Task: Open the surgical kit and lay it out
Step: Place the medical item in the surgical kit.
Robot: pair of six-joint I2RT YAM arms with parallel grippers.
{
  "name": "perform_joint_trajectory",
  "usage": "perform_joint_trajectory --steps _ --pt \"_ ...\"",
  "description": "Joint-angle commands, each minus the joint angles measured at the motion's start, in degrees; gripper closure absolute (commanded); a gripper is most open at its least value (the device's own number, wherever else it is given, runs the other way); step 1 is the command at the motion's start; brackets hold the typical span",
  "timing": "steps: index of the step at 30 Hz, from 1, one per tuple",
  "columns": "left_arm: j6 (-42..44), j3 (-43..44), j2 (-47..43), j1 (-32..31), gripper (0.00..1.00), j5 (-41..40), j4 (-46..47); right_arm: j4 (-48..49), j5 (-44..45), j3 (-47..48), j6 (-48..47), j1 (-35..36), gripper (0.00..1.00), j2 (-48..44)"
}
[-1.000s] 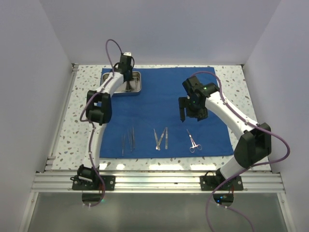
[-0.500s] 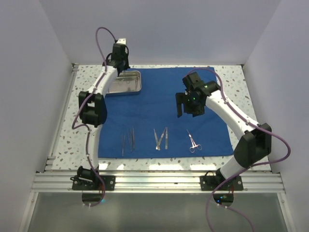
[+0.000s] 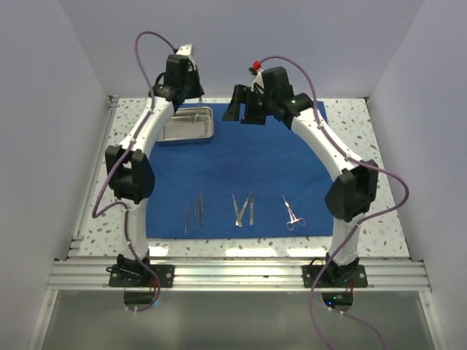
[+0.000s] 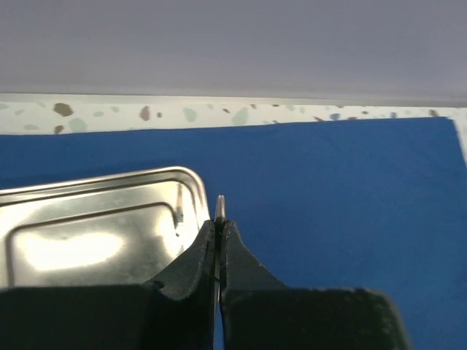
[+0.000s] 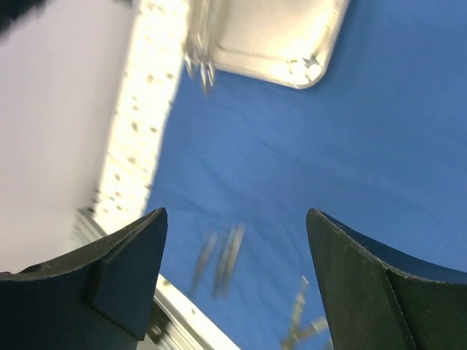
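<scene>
The blue cloth (image 3: 241, 164) lies flat on the tabletop (image 3: 365, 127), with the steel tray (image 3: 187, 131) on its far left corner. Tweezers (image 3: 198, 208) and scissors (image 3: 238, 210) lie in a row by its near edge, long axes running near to far. The left hand (image 4: 219, 226) hangs by the tray's right rim, clenched on a thin steel tool (image 4: 220, 204); only the tip shows, so its kind is unclear. From that hand the row lies toward the near edge. The right hand (image 5: 235, 215), released wide, hovers above the cloth's far middle; its view is blurred.
</scene>
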Motion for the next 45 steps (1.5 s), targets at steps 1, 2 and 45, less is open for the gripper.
perform_joint_trajectory --steps 1,2,45 --pt "-5.2 -0.6 -7.5 -4.1 1.00 5.6 0.7 12.6 -6.7 4.7 8.2 0.1 0.19 3.4" --pt "-7.2 -0.8 -7.9 -4.6 1.00 6.3 0.1 13.7 -7.4 5.3 10.2 0.1 0.20 4.8" --pt "-0.3 -6.2 -12.6 -7.6 0.00 1.2 -7.4 -11.9 17.4 -54.0 -0.5 -3.7 1.00 -37.4"
